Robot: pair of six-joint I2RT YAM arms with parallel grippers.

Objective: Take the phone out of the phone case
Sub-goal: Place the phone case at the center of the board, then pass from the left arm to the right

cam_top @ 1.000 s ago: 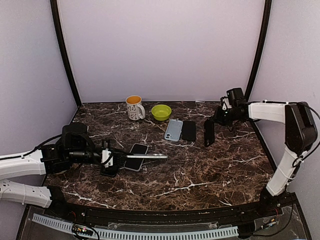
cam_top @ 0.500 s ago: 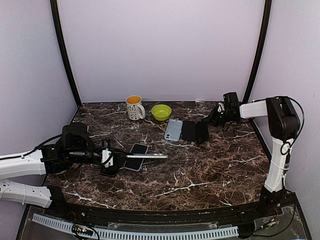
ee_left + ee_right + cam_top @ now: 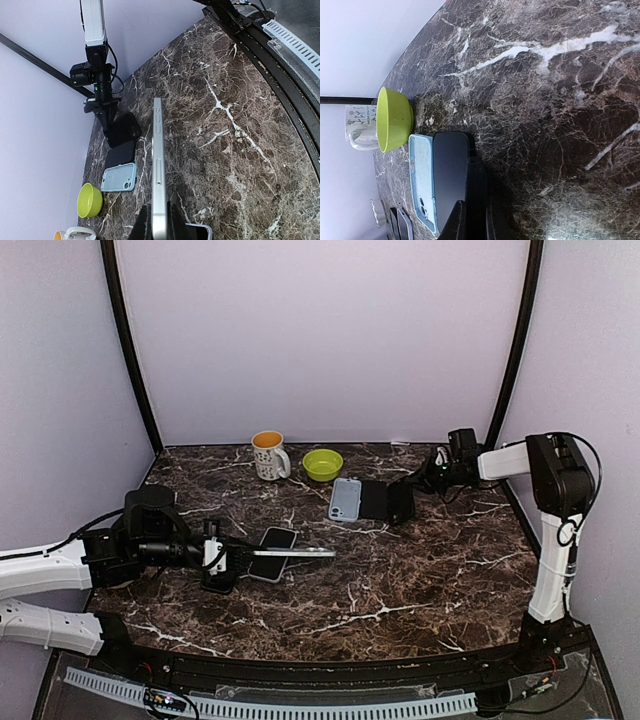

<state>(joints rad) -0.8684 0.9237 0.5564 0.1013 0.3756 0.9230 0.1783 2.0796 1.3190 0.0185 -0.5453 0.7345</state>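
Note:
My left gripper (image 3: 222, 555) is shut on a silver phone (image 3: 292, 552) and holds it edge-up and level above the table; in the left wrist view the phone (image 3: 158, 165) runs straight out from the jaws (image 3: 159, 222). Under it a dark phone with a pale rim (image 3: 272, 551) lies flat. My right gripper (image 3: 414, 490) is shut on a black phone case (image 3: 402, 503), held on edge (image 3: 479, 185) and low at the table. It stands next to a flat black case (image 3: 451, 172) and a light blue case (image 3: 347, 498).
A green bowl (image 3: 322, 463) and a white mug (image 3: 268, 454) stand at the back of the marble table (image 3: 420, 580). Black frame posts rise at the back corners. A cable tray runs along the near edge.
My right arm swung back and left, and lowered the black case from mid-air down beside the flat black case. The left arm and its phone have not moved.

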